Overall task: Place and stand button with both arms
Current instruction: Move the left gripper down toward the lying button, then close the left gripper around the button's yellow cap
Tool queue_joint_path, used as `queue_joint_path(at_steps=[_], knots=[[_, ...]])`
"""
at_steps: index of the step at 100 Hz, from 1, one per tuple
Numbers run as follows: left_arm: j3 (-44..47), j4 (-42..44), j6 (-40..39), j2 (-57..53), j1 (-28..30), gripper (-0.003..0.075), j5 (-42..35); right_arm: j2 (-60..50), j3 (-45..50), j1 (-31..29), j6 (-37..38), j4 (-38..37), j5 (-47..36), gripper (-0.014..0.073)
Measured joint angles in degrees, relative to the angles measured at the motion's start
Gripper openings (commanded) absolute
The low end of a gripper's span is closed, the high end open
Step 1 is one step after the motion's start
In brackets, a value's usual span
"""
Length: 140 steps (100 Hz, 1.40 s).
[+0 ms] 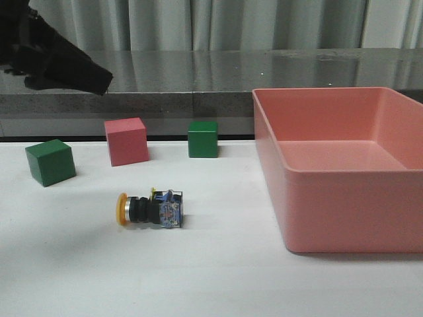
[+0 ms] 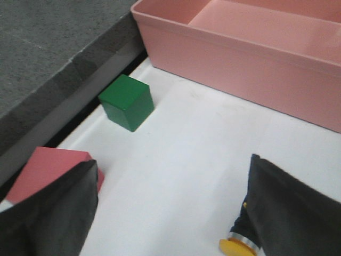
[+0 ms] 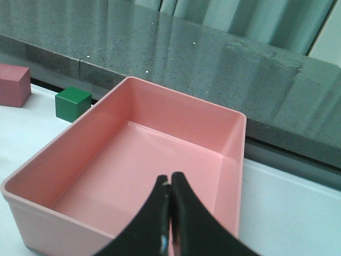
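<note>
The button (image 1: pixel 151 209) lies on its side on the white table, its yellow cap pointing left and its blue-black base to the right. In the left wrist view only its yellow cap and silver ring (image 2: pixel 238 246) peek out from behind one finger. My left gripper (image 2: pixel 173 162) is open wide, high above the table, with nothing between its fingers (image 2: pixel 50 213). The left arm (image 1: pixel 59 63) hangs at the far left in the front view. My right gripper (image 3: pixel 169 180) is shut on nothing, above the pink bin (image 3: pixel 237 160).
A large pink bin (image 1: pixel 330 218) fills the table's right side. Behind the button stand a green cube (image 1: pixel 50 162), a pink cube (image 1: pixel 126 140) and a second green cube (image 1: pixel 202 139). A grey stone ledge (image 1: pixel 198 79) runs along the back.
</note>
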Motion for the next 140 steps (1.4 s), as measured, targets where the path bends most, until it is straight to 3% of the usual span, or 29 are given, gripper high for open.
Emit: queue_joint_path(at_steps=[16, 30, 64, 105, 140], knots=[[0.00, -1.66, 5.80, 6.52, 1.94, 0.0495, 9.87, 0.00, 0.00, 0.00, 0.00, 0.00, 0.00, -0.0061], [0.00, -1.66, 10.79, 11.47, 1.99, 0.0494, 13.04, 0.00, 0.00, 0.00, 0.00, 0.00, 0.00, -0.0061], [-0.33, 0.38, 23.69, 15.36, 1.99, 0.0494, 13.21, 0.00, 0.00, 0.00, 0.00, 0.00, 0.00, -0.0061], [-0.36, 1.00, 28.41, 22.01, 1.11, 0.0494, 11.66, -0.09, 0.00, 0.00, 0.00, 0.00, 0.00, -0.0061], [-0.48, -3.97, 32.96, 27.23, -2.33, 0.0494, 10.79, -0.09, 0.00, 0.00, 0.00, 0.00, 0.00, -0.0061]])
